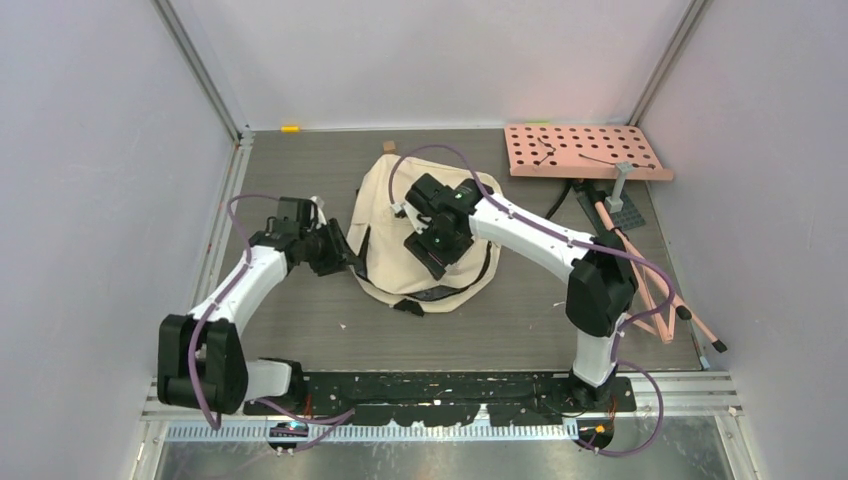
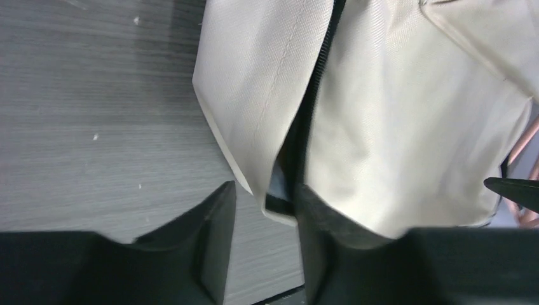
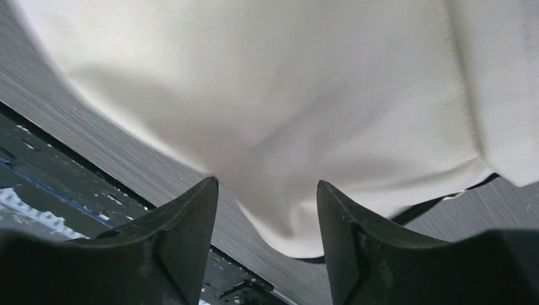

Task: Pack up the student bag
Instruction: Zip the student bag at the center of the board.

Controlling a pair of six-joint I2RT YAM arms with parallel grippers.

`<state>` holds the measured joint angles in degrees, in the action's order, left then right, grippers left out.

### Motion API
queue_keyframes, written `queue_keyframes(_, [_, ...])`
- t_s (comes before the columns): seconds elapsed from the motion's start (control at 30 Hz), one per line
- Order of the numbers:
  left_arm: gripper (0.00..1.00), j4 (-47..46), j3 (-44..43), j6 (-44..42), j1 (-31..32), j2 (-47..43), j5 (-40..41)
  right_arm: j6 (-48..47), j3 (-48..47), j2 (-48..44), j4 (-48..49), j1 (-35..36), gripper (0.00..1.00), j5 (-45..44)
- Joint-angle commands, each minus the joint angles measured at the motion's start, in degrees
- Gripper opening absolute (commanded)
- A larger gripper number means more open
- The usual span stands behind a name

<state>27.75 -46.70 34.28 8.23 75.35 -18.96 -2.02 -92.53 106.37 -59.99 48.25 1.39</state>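
The student bag (image 1: 385, 205) lies flat about the middle of the surface (image 1: 520, 320), cream side up. Its long axis runs away from the arm bases towards the back wall, and its black straps spill out at the near end. Both arms are on it. The left arm (image 1: 255, 270) reaches in from the side, so its jaws sit at the bag's left edge. The right arm (image 1: 530, 235) curls over from the other side and hangs its jaws above the bag's middle.

From the left wrist, the jaws stand partly open. A corner of the fabric flap, right beside the black zip (image 2: 318, 82), hangs down into the gap between the two fingers (image 2: 213, 241). The cloth seems to lean on the inner finger but nothing is pinched, so I would call it unheld. From the right wrist, the jaws are wider apart, with the fingers (image 3: 191, 235) straddling a smooth swell of cream cloth that fills the view ahead and below. They grip nothing either.

What matters next, I reckon, is that zip edge. It faces the left jaws and runs along the bag's length, so the left arm is the nearer one to take hold of it while the right steadies the body. I see no books to go in, only a pink perforated board (image 1: 585, 152) well off at the far right
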Motion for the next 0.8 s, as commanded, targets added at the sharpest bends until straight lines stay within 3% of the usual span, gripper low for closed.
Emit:
queue_keyframes(0.0, [0.54, 6.0, -3.9, -1.1, -0.2, -5.7, 4.6, 6.1, -6.9, -4.8, 0.9, -0.4, 0.71, -0.1])
queue_keyframes(0.1, [0.74, 7.8, -7.1, -3.4, -0.2, -7.3, 7.0, 9.3, -9.7, -4.9, 1.2, -3.0, 0.75, -0.4])
queue_keyframes(0.2, [0.82, 8.2, -10.4, -5.1, -0.2, -7.0, 8.1, 13.9, -10.9, -4.9, 2.0, -6.5, 0.75, -0.8])
queue_keyframes(0.5, [0.84, 2.1, -18.5, -9.1, -0.2, 0.3, 0.5, 18.5, -1.9, -4.3, 9.8, -21.1, 0.74, -0.7])
queue_keyframes(0.6, [0.84, 0.9, -21.7, -10.3, 0.0, 4.6, -5.6, 18.5, 0.3, -3.4, 12.8, -24.2, 0.73, 0.6])
queue_keyframes(0.77, [0.84, 0.8, -28.7, -13.0, 2.8, 13.6, -8.3, 17.3, 1.0, -0.5, 15.4, -27.3, 0.66, 5.3])
